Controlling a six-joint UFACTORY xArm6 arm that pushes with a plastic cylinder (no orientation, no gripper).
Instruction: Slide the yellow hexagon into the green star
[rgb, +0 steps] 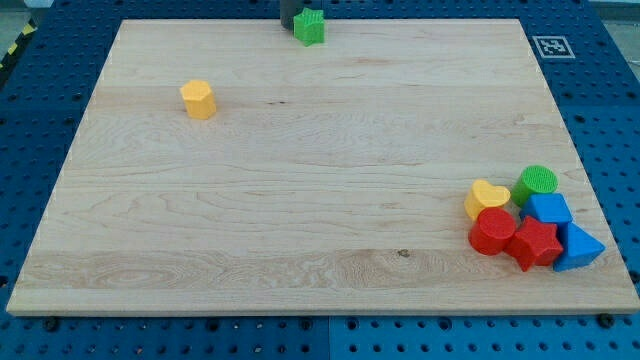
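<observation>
The yellow hexagon (198, 100) sits on the wooden board (300, 200) at the upper left. The green star (310, 27) sits at the board's top edge, right of and above the hexagon, well apart from it. My tip (288, 26) shows as a dark rod at the view's top, right against the green star's left side; I cannot tell whether they touch. The tip is far from the yellow hexagon.
A cluster of blocks lies at the lower right: a yellow heart (486, 198), a green cylinder (538, 182), a blue block (549, 209), a blue triangle (578, 247), a red cylinder (492, 231) and a red star (536, 243). A printed marker (552, 46) sits at the top right corner.
</observation>
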